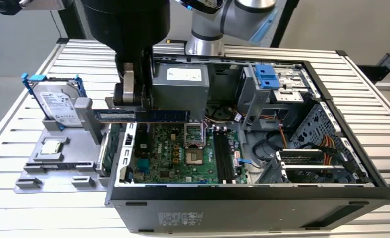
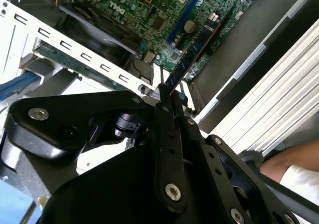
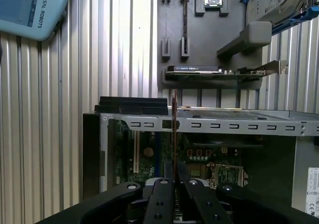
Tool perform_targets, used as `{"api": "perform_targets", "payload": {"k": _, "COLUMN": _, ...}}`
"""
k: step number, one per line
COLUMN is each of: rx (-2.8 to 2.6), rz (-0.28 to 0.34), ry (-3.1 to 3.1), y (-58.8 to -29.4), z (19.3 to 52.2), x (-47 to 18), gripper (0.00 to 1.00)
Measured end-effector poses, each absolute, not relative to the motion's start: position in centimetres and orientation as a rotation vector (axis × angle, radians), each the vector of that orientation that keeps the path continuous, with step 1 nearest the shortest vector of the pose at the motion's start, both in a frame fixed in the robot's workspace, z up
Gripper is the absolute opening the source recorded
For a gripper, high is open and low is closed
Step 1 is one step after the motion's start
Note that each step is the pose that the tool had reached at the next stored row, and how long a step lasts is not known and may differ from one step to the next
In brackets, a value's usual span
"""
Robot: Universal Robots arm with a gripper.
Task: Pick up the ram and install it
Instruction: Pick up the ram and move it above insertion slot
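The ram (image 1: 156, 115) is a long blue stick held level and on edge above the open computer case's wall on the exterior view's left. My gripper (image 1: 133, 102) is shut on the middle of it. One end reaches over the motherboard (image 1: 175, 156). In the second wrist view the ram (image 2: 192, 50) runs edge-on out from my gripper (image 2: 164, 98). In the first wrist view the ram (image 3: 174, 117) is a thin line rising from my gripper (image 3: 174, 183). Dark memory slots (image 1: 224, 159) lie on the board.
The fixture tray holds a hard drive (image 1: 54, 105) in a blue caddy, a square silver processor chip (image 1: 52, 147) and a green expansion card (image 3: 214, 72). The computer case (image 1: 248, 196) stands on a slatted table, power supply (image 1: 178, 87) at the rear. A person's hand (image 2: 291, 162) is at the table edge.
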State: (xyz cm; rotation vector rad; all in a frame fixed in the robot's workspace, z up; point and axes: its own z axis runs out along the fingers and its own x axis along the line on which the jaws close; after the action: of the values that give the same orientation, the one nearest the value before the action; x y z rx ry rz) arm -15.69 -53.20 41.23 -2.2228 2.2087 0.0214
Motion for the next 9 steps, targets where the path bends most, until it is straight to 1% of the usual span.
{"api": "perform_targets", "payload": {"k": 9, "rx": -2.220, "rz": 0.022, "ry": 2.212, "y": -53.2, "z": 41.2, "x": -13.5, "gripper": 0.00}}
